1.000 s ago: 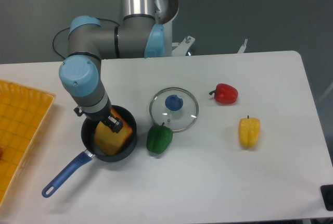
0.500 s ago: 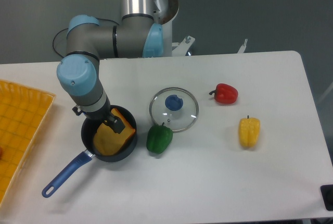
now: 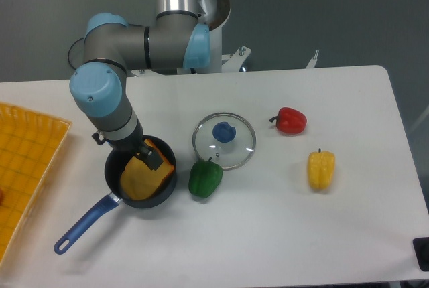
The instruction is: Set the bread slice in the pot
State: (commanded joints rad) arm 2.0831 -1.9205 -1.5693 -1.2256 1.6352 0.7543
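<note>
**Bread slice lying in the pot, fingers low over its rim**

We start at the fingers (image 3: 149, 156), which hang over the far-right part of the pot (image 3: 114, 171), and work outward. Only a dark bit of them shows below the wrist, so we cannot tell whether they stand wide or narrow, nor whether they touch the slice.

Right under and just to the near-left of the fingers lies the bread slice (image 3: 141, 179). It rests inside the pot, tilted, its darker crust edge propped toward the right wall and its pale face filling most of the bowl. The pot's blue handle (image 3: 84, 225) runs away from the fingers toward the near-left, ending in a loop on the worktop (image 3: 281, 234).

Just to the right of the fingers, close beside the pot, sits a green pepper (image 3: 204, 178). Beyond it, right and slightly farther back, lies the glass lid (image 3: 224, 140) with its blue knob, its near rim next to the pepper's stem.

Well to the right we see a yellow pepper (image 3: 321, 169), and behind it a red pepper (image 3: 290, 120), both well apart from the fingers.

Far left of the fingers, the edge of a yellow tray (image 3: 27, 161) shows.

Behind the fingers the arm (image 3: 104, 100) rises to its base at the back edge of the worktop.
</note>
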